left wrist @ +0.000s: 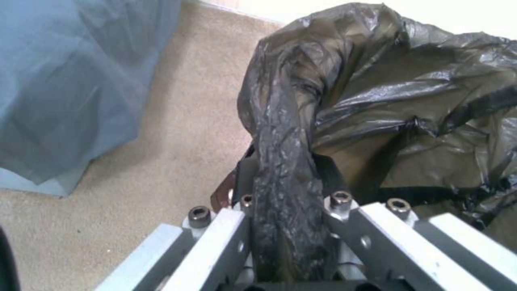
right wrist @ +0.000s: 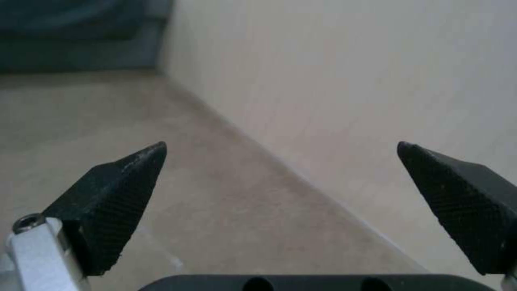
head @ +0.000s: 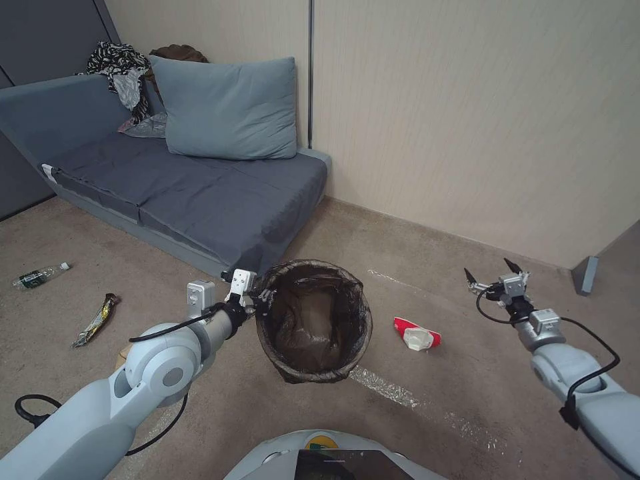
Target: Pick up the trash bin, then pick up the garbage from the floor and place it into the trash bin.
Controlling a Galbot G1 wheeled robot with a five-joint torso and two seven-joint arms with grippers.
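In the head view we count one bin, round and lined with a crinkled dark bag, and our left hand is clamped on its near-left rim. Three pieces of litter lie on the beige carpet: a crumpled red-and-white cup between the bin and our right hand, and, well to the left of our left hand, a gold wrapper and a clear bottle. Our right hand hangs above the carpet near the wall, its two black pointed fingers spread wide and holding nothing. Behind the bin stands a grey sofa with one blue cushion.

From the left wrist, our left hand is closed tight on a glossy, wrinkled fold of the bag over the rim, pinched between its metal links.

From the right wrist, our right hand shows two ribbed triangular fingertips far apart over bare carpet beside the smooth wall.
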